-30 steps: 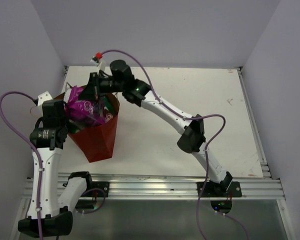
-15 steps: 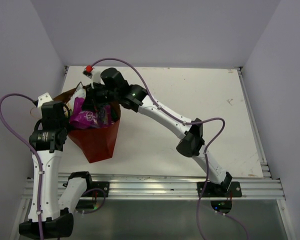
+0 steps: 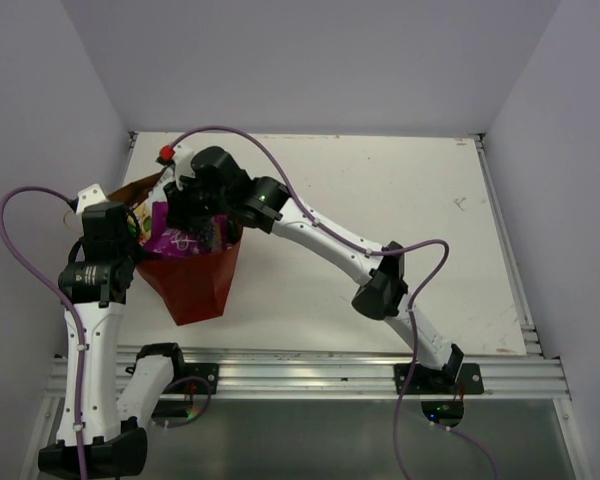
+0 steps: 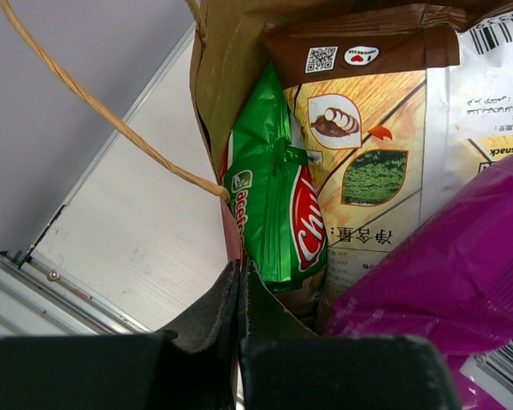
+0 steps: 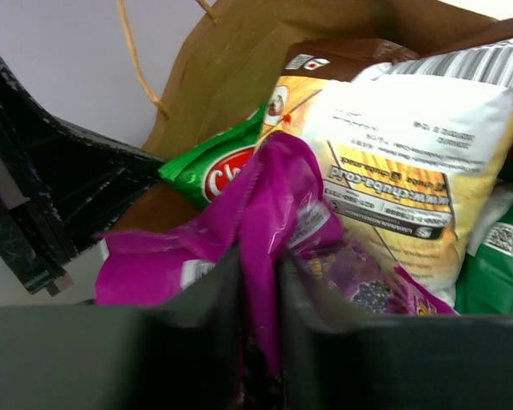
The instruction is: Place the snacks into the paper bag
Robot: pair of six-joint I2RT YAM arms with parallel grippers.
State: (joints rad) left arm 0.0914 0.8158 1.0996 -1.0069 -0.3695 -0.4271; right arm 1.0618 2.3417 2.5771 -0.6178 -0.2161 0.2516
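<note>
The reddish-brown paper bag stands at the table's left, mouth up. My left gripper is shut on its near rim, beside a tan cord handle. Inside lie the cream-and-brown chip bag, the bright green bag and a dark green bag. My right gripper reaches into the bag's mouth. A fold of the purple packet lies between its opening fingers. The packet rests on the other snacks.
The left arm's black gripper body sits close beside the bag's outer wall. A grey side wall runs just left of the bag. White tabletop spreads to the right.
My right gripper has moved down into the bag's mouth, and the purple packet has sunk lower among the other snacks. The left gripper keeps its hold on the rim.
</note>
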